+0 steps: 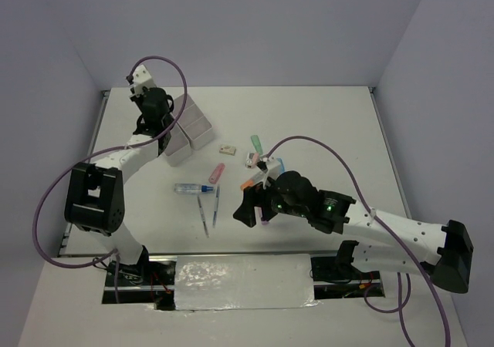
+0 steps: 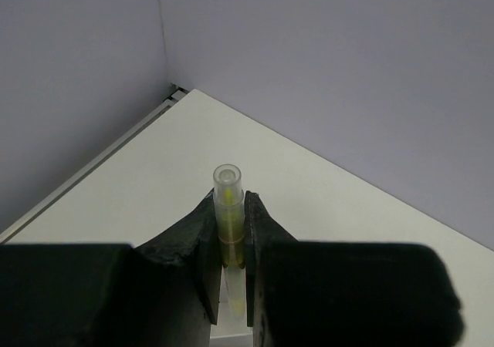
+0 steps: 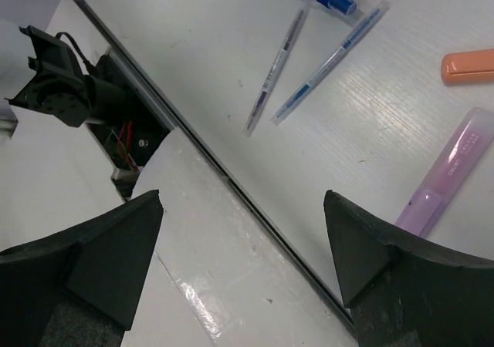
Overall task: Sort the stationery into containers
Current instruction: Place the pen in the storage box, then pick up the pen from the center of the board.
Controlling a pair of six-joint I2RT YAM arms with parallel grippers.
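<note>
Pinching a yellow highlighter [image 2: 228, 189], our left hand [image 2: 230, 231] holds it between its fingers. Our right hand [image 3: 243, 200] is spread wide, the purple highlighter [image 3: 448, 170] lying just beside it.

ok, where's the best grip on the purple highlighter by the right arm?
Mid-body, across the narrow width, from straight above with the open right pincer: the purple highlighter lies flat on the table, both long sides clear.
</note>
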